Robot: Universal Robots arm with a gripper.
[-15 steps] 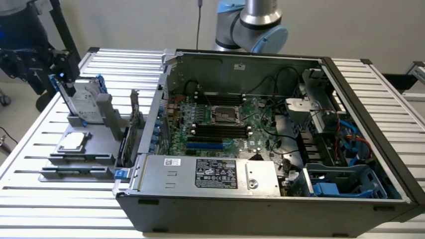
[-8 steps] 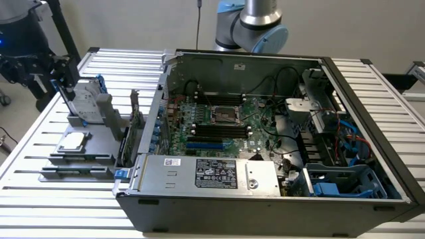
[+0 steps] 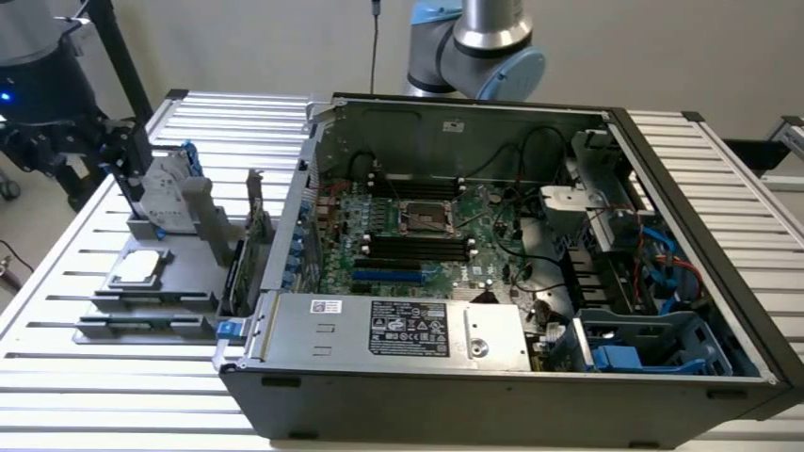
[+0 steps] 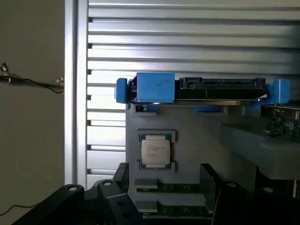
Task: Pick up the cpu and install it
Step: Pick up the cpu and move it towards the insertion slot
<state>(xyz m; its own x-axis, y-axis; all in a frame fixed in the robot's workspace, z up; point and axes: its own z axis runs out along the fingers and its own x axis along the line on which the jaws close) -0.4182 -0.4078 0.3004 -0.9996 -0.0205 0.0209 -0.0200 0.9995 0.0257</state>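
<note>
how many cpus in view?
1. The cpu lies flat on the grey tray, at the exterior view's left of the open case, near the blue-bracketed hard drive. Others may be hidden inside the case.

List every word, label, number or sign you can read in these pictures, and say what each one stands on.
Nothing can be read outright.
Print on the cpu lid: a few lines, too blurred to read.
Black label on the power-supply box: white print and symbols, too small to read.
White sticker on the same box: too small to read.
</note>
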